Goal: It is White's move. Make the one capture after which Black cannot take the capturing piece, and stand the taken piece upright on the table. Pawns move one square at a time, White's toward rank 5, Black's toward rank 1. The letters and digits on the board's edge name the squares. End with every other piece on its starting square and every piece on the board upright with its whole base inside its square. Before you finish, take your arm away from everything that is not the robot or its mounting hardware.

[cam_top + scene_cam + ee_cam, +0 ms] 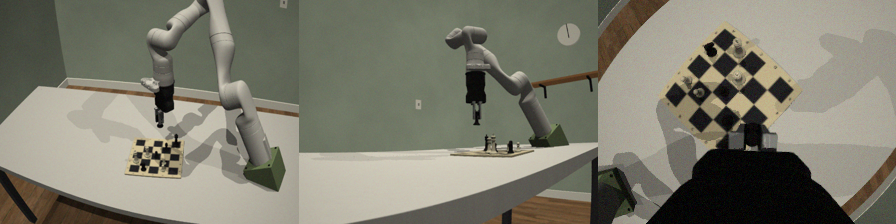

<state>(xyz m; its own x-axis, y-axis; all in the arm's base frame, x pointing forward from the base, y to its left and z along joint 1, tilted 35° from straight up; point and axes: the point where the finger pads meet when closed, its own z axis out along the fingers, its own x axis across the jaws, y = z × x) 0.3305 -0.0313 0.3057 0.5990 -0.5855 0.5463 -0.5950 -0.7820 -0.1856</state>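
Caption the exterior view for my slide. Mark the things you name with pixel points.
Hand (159, 123) (477, 117) (752, 133) gripping a black piece (160, 125) (476, 122) (752, 135) above table height, board (127, 173) (457, 154) (793, 90) and other pieces below.

jaws (477, 114): closed on dark piece (477, 121) | piece: upright, above board (467, 154) | clock (568, 34): on wall

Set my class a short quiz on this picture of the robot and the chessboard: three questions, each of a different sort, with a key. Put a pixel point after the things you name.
1. True or false: the gripper (159, 121) (477, 118) (752, 133) holds a black piece (160, 125) (477, 122) (753, 132) in the air.
2. How many white pieces (147, 152) (493, 147) (738, 77) stand on the board (127, 173) (480, 155) (797, 91)?
A) two
B) four
C) seven
3. Fill in the colour: the arm's base block (278, 171) (562, 136) (625, 189) is ____.

Key: 1 true; 2 B; 3 green
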